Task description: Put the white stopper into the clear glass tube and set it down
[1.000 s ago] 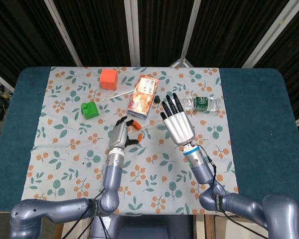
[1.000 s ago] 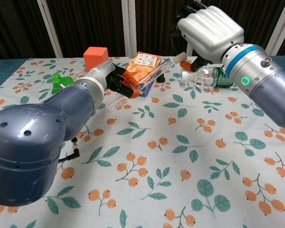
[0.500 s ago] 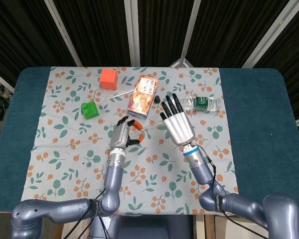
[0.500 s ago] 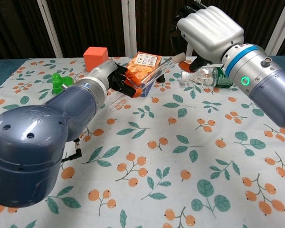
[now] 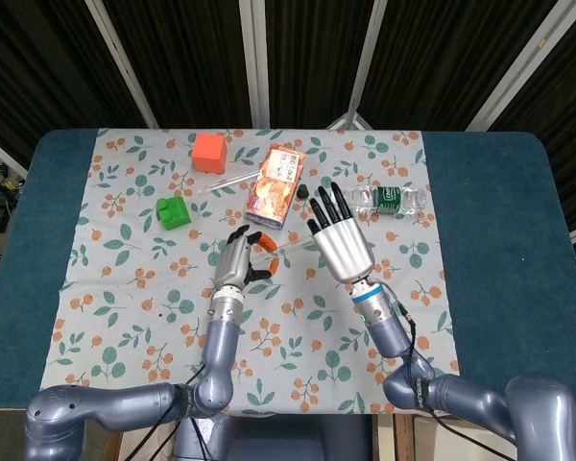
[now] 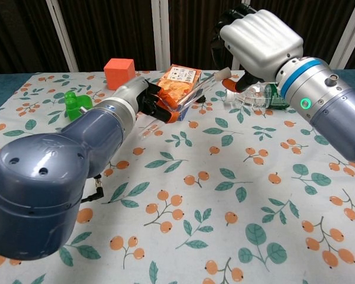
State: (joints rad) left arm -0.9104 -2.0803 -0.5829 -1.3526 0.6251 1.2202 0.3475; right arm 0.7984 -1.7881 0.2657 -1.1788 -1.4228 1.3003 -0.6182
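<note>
Glass tube (image 6: 192, 97) slants up-right, gripped by left robot hand (image 6: 143, 94); right robot hand (image 6: 257, 38) pinches white stopper (image 6: 223, 73).

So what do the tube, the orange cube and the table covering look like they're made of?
The tube looks like clear glass or plastic: the box behind shows through it and its edge glints. The look alone does not settle which. The orange cube seems matte, perhaps foam or painted wood, with flat faces and no shine. The table covering looks like printed fabric or a soft mat, with a leaf and orange pattern.
</note>
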